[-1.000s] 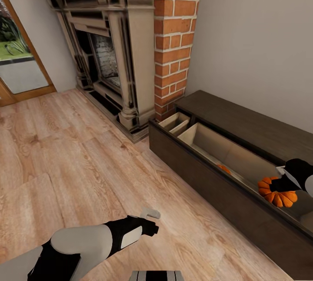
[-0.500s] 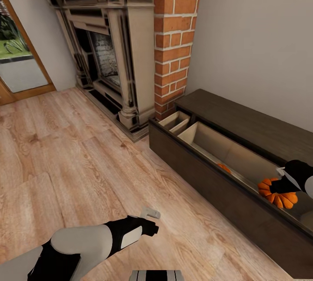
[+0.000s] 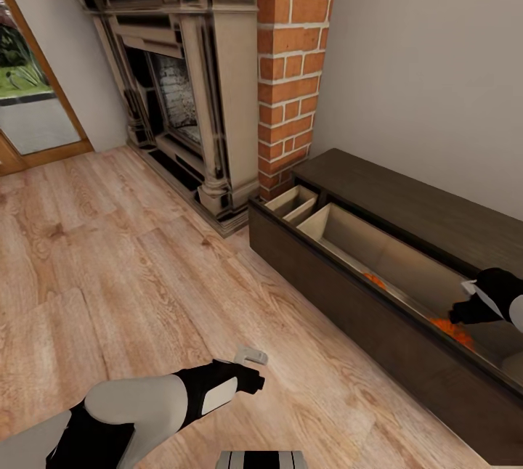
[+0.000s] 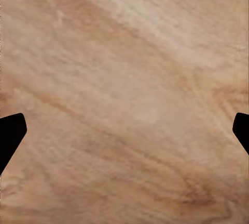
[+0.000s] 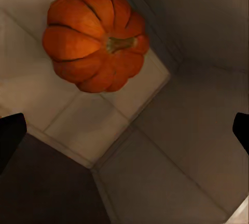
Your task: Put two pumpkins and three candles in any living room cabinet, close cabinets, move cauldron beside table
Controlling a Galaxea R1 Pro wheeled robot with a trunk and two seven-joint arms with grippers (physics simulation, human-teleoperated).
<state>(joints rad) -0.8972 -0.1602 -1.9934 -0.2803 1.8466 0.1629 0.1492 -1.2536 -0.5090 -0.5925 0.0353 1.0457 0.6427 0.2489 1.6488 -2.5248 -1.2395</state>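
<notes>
A wood floor runs to a fireplace at eleven o'clock. The open cabinet at four o'clock holds two pumpkins. The right gripper hovers over one, fingers wide. The left gripper points floorward, fingers wide.

Open cabinet drawer, right: two pumpkins partly visible inside. Right gripper over it. Fireplace far left.

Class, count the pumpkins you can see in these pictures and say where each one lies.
2. Both lie in the open drawer of the cabinet: one pumpkin below the right claw, the other pumpkin further along. Each is mostly hidden behind the drawer front.
</notes>
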